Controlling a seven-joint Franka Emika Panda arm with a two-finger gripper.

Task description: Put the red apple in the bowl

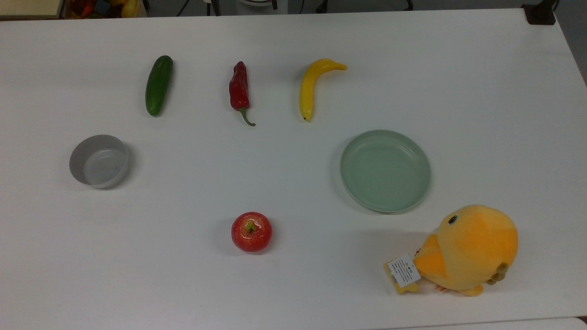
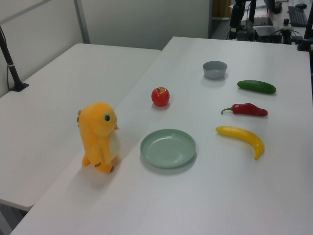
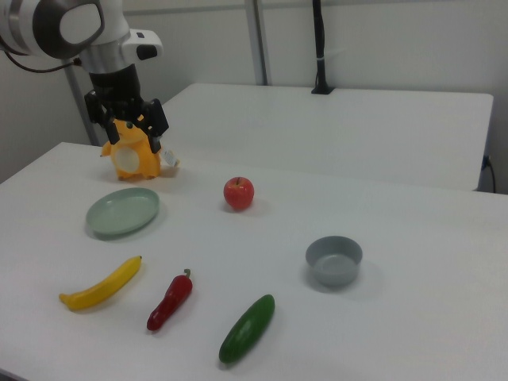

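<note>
- The apple [image 1: 251, 231] is seen alone on the table [image 1: 293, 284], well apart from the empty bowl [image 1: 98, 161], untouched.
- The gripper [image 3: 131, 131] is held high with fingers apart, seemingly ready for descent.

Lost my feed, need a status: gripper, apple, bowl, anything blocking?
Gripper open, up high, well away from the plush toy. Red apple alone on the table, untouched. Bowl empty. Nothing between apple and bowl.
</note>
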